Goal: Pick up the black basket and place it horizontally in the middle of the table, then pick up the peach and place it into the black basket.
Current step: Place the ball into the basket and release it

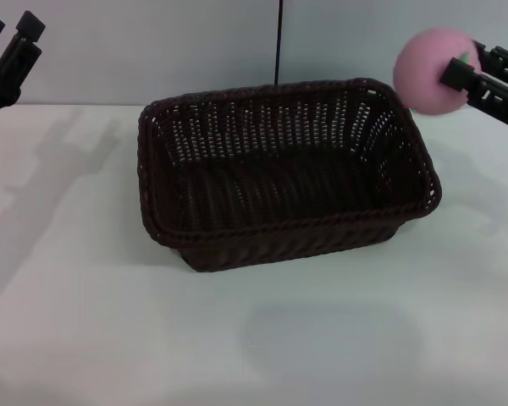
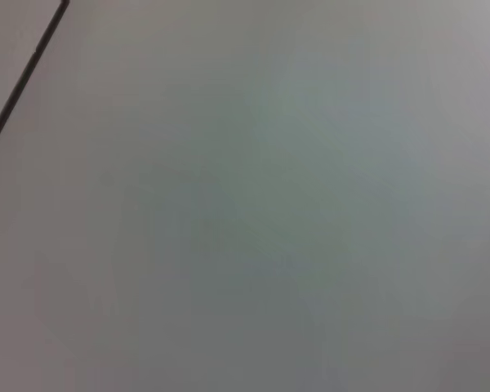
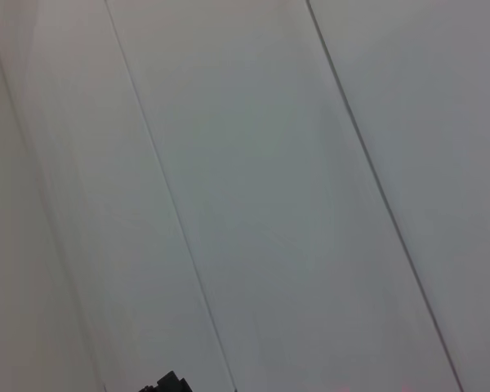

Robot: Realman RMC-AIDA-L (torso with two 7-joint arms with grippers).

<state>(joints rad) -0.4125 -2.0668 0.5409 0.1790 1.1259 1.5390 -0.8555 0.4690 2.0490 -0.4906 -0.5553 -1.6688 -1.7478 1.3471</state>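
The black basket (image 1: 279, 173), dark woven wicker with a braided rim, lies lengthwise across the middle of the white table (image 1: 85, 321), open side up and empty. My right gripper (image 1: 457, 72) is opening on the pink peach (image 1: 432, 69), whose green leaf mark shows beside the finger. The peach is in the air just above and beyond the basket's far right corner. My left gripper (image 1: 13, 38) is raised at the far left, well away from the basket, its fingers apart and empty. Both wrist views show the wall, the right one also a black fingertip at its bottom edge.
A pale wall with a dark vertical seam (image 1: 279, 42) stands behind the table. Bare white tabletop lies in front of and to the left of the basket.
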